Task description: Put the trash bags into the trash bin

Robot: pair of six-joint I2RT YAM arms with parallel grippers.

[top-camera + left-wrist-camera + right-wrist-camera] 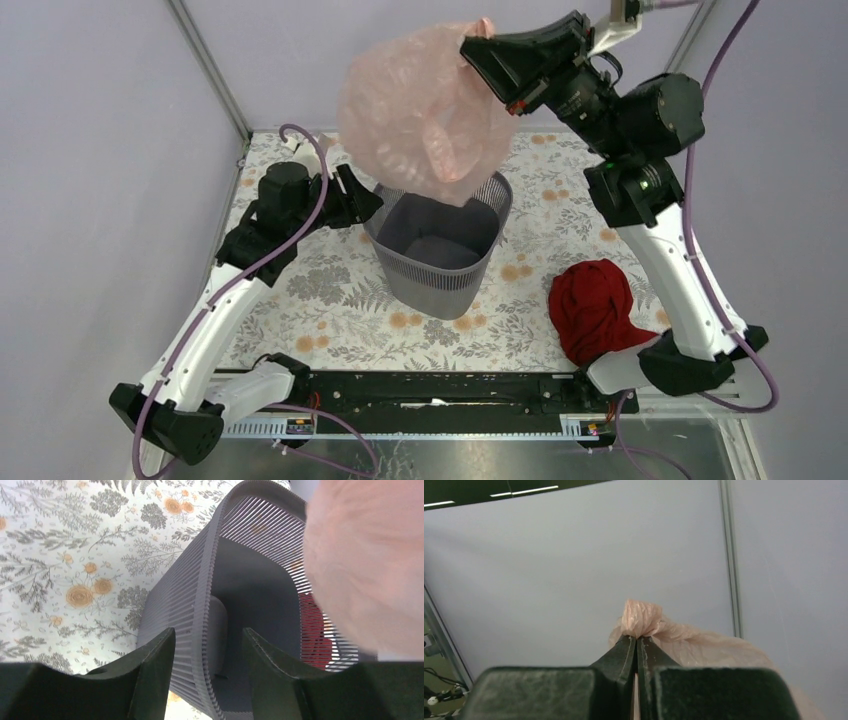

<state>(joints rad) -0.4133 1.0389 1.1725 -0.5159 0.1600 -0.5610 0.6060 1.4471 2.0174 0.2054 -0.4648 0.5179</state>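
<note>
Dark red cloth (pixel 590 305) on the counter (pixel 330 290), at the bin's 4 o'clock. Centre: mesh trash bin (pixel 440 255). The left gripper (pixel 207 639), jaws apart, straddles its 9 o'clock rim, probably to steady it. Beyond, the right gripper (pixel 636 642), jaws clamped on the pink trash bag (pixel 420 110), hangs it over the opening for lowering.

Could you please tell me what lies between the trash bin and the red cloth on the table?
Only bare floral tablecloth lies between the trash bin and the red cloth, as the top external view shows.
</note>
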